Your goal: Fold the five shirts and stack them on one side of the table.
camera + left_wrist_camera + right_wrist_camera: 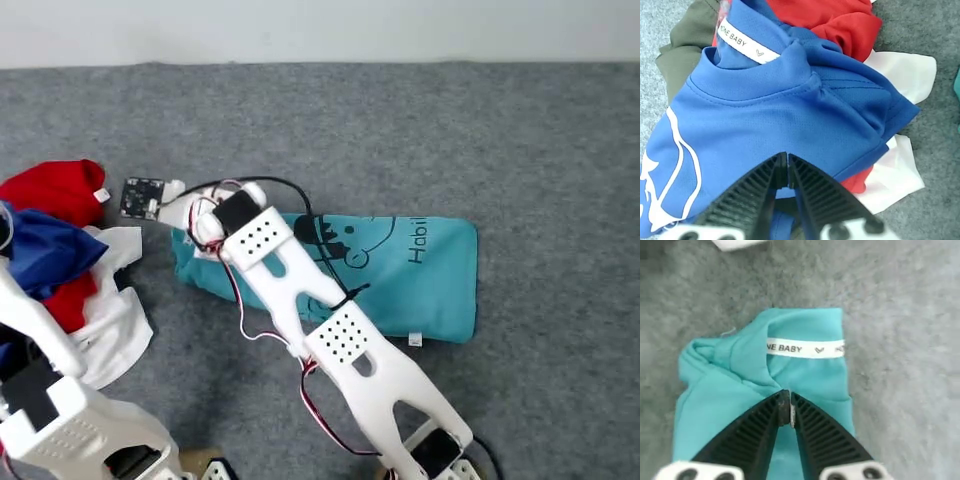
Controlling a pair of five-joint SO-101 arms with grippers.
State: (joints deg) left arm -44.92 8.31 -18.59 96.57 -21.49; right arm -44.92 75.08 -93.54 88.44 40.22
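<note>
Teal shirt (400, 270): lay flat on the grey table (480, 130) as a long folded strip, collar end toward the pile (60, 260)
Handling: judged light, soft and limp; would probably sag and unfold if lifted by one point, so better taken at a hem or the collar edge
Right gripper (785, 402): closed and empty, moving just over the teal cloth below the collar label (805, 348)
Left gripper (786, 162): held closed above the blue shirt (765, 115) on top of the pile
</note>
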